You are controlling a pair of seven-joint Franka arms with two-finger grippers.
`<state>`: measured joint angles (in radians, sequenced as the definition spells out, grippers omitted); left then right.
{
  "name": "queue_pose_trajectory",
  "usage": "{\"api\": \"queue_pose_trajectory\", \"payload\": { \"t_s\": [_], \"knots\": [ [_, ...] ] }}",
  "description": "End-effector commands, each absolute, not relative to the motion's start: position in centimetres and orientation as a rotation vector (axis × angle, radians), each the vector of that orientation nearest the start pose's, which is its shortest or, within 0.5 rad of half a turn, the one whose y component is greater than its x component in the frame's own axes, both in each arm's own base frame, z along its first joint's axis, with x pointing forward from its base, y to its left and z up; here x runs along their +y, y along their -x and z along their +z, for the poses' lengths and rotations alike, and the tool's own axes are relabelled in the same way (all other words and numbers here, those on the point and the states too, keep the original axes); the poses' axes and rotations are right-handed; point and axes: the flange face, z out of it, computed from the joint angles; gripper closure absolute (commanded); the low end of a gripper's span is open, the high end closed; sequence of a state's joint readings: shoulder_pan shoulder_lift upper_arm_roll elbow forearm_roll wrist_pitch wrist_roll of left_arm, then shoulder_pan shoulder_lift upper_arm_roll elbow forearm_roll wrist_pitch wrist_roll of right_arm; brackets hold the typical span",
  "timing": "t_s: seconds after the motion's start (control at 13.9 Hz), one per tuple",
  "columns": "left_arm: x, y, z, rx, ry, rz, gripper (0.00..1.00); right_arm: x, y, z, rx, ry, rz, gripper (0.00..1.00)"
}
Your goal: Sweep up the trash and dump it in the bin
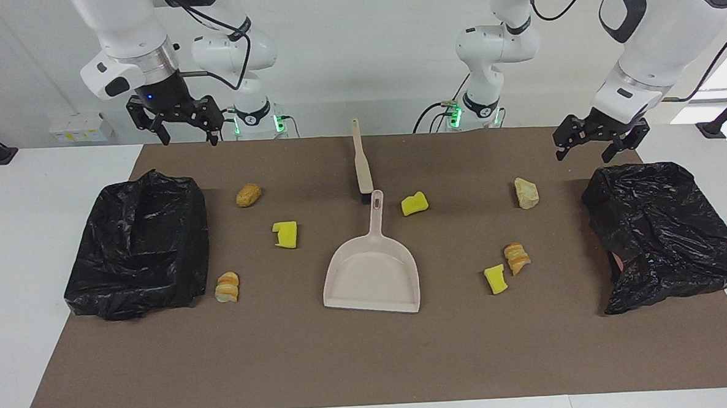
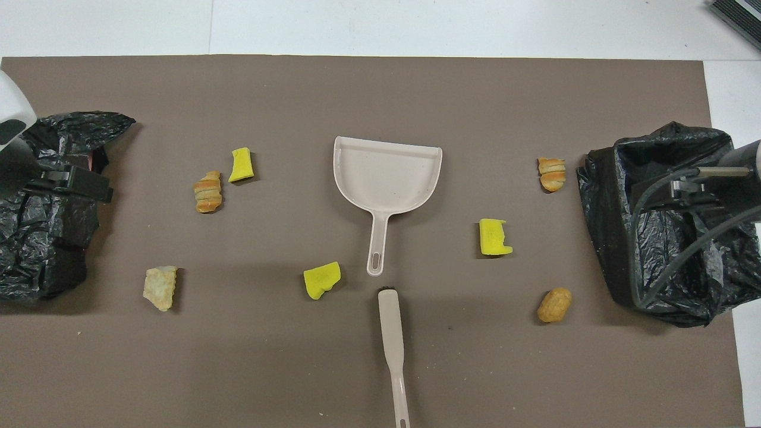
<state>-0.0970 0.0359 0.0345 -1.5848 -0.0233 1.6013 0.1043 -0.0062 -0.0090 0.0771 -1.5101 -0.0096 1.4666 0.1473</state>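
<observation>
Bins: you have two, each lined with black plastic, one at either end of the brown mat (image 1: 370, 363). The bin at the right arm's end (image 1: 138, 244) stands with its mouth up; nothing shows inside but liner. The bin at the left arm's end (image 1: 665, 234) is crumpled and its contents cannot be seen.

The beige dustpan (image 1: 373, 277) lies empty at mid-mat, handle toward the robots. The brush (image 1: 361, 161) lies just nearer the robots, its head almost at the handle tip.

All seven pieces of trash sit on the mat, none in a container. Toward the right arm's end: a brown nugget (image 1: 248, 195), a yellow sponge chunk (image 1: 285, 234), and a striped bread piece (image 1: 227, 287) just beside that bin. Another yellow chunk (image 1: 414, 203) lies beside the dustpan handle. Toward the left arm's end: a pale lump (image 1: 526, 193), a striped piece (image 1: 517, 257) and a yellow chunk (image 1: 495, 279) lying close together.

The right gripper (image 1: 187, 137) hangs with fingers spread, holding nothing, above the bin at its end. The left gripper (image 1: 585, 150) hangs likewise spread and empty, over its bin.
</observation>
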Motion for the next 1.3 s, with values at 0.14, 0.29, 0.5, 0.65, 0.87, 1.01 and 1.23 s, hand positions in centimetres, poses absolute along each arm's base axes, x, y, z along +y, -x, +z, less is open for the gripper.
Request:
{"api": "queue_pose_trajectory", "payload": {
  "t_s": [0.14, 0.29, 0.5, 0.65, 0.87, 1.01, 1.23],
  "knots": [
    [-3.5, -56.5, 60.2, 0.277, 3.138, 0.029, 0.00, 3.7, -53.6, 65.0, 0.145, 3.128, 0.024, 0.00],
    [-3.5, -56.5, 60.2, 0.277, 3.138, 0.029, 0.00, 3.5, -53.6, 65.0, 0.150, 3.129, 0.031, 0.00],
    [-3.5, -56.5, 60.2, 0.277, 3.138, 0.029, 0.00, 3.7, -53.3, 65.0, 0.145, 3.131, 0.040, 0.00],
    [-3.5, -56.5, 60.2, 0.277, 3.138, 0.029, 0.00, 3.7, -53.4, 64.9, 0.157, 3.131, 0.038, 0.00],
    [-3.5, -56.5, 60.2, 0.277, 3.138, 0.029, 0.00, 3.8, -53.3, 65.0, 0.171, 3.128, 0.033, 0.00],
    [-3.5, -56.5, 60.2, 0.277, 3.138, 0.029, 0.00, 4.0, -53.3, 65.0, 0.181, 3.126, 0.031, 0.00],
    [-3.5, -56.5, 60.2, 0.277, 3.138, 0.029, 0.00, 5.6, -53.6, 64.8, 0.312, 3.112, -0.012, 0.00]
  ]
}}
